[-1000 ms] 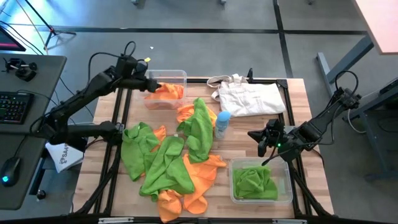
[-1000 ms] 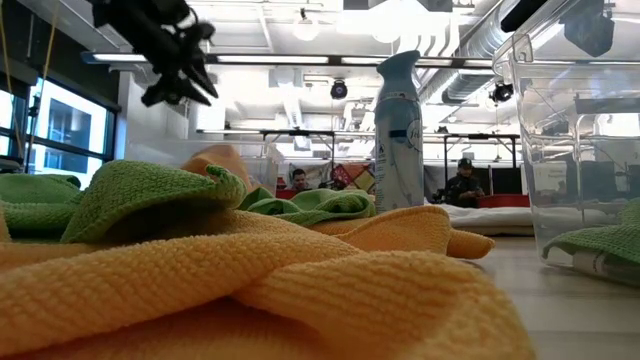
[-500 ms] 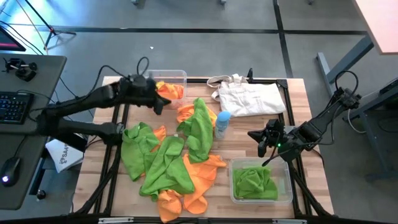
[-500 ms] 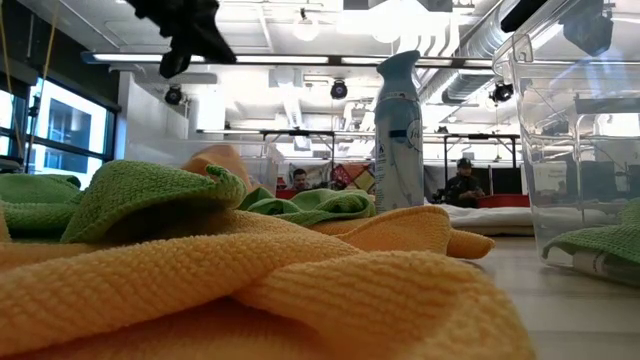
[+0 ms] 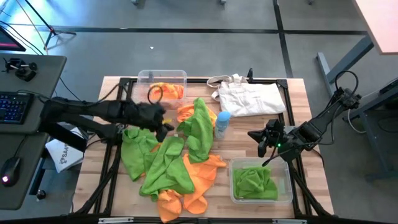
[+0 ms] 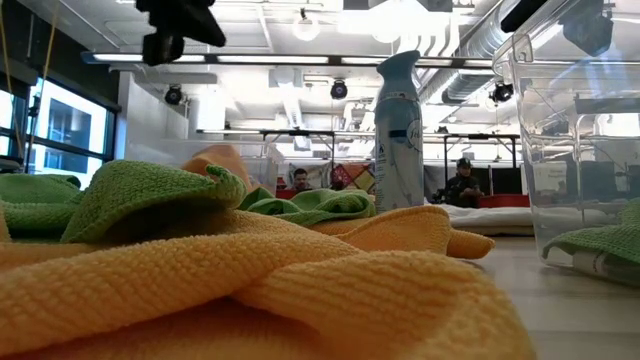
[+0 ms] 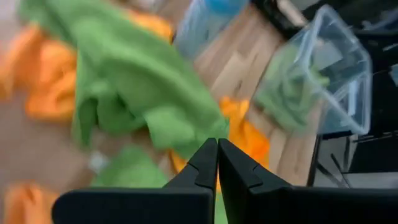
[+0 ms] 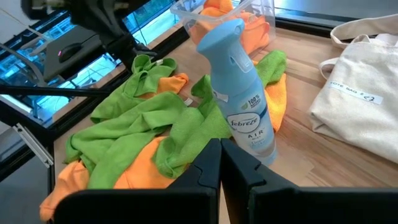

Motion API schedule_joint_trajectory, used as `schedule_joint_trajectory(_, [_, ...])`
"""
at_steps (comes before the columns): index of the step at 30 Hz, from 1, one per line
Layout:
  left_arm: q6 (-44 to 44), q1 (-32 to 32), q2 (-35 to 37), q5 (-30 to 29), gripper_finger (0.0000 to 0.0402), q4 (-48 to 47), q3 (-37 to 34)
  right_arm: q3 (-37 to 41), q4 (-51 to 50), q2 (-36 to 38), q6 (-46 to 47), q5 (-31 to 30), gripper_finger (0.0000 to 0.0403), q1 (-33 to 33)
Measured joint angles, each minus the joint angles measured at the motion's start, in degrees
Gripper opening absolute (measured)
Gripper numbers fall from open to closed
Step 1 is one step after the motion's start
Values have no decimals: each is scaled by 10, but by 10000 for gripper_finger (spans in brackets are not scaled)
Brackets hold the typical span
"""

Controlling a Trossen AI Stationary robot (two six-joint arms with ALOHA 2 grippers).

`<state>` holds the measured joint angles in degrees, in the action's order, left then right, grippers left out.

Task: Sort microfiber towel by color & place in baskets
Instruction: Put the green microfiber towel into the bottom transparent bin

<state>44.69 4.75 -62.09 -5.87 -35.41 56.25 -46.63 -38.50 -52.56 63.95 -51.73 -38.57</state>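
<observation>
A heap of green towels (image 5: 163,163) and orange towels (image 5: 200,179) lies across the middle of the table. The far-left basket (image 5: 144,76) holds orange towels (image 5: 168,91). The near-right basket (image 5: 288,182) holds green towels (image 5: 254,182). My left gripper (image 5: 164,124) hangs shut and empty above the heap's left part, high over it in the low view (image 6: 168,38). Its wrist view shows the shut fingers (image 7: 217,148) over green cloth (image 7: 134,87). My right gripper (image 5: 255,139) waits shut, right of the bottle, just beyond the near-right basket.
A light-blue spray bottle (image 5: 222,123) stands upright at the heap's right edge, close before my right gripper (image 8: 219,150). A white tote bag (image 5: 250,98) lies at the far right. Bare wood shows between the bottle and the near-right basket. Towels overhang the near edge.
My left gripper has moved from over the far-left basket toward the near edge and now hangs above the left part of the heap. The orange towels stay in that basket. The right arm has kept still.
</observation>
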Motion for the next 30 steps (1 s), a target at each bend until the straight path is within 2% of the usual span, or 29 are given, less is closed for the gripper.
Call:
schedule_joint_trajectory(8, [176,80,-50,-13,0,-101,0,0,-1,0,-28,31,3,0])
schedule_joint_trajectory(15, [198,103,-117,-5,9,-87,0,0,-1,0,-40,49,3,0])
schedule_joint_trajectory(25, [212,103,-199,9,94,-93,0,0,-3,0,-40,68,3,0])
schedule_joint_trajectory(30, [202,103,-202,18,112,-92,0,0,-2,0,-39,71,3,0])
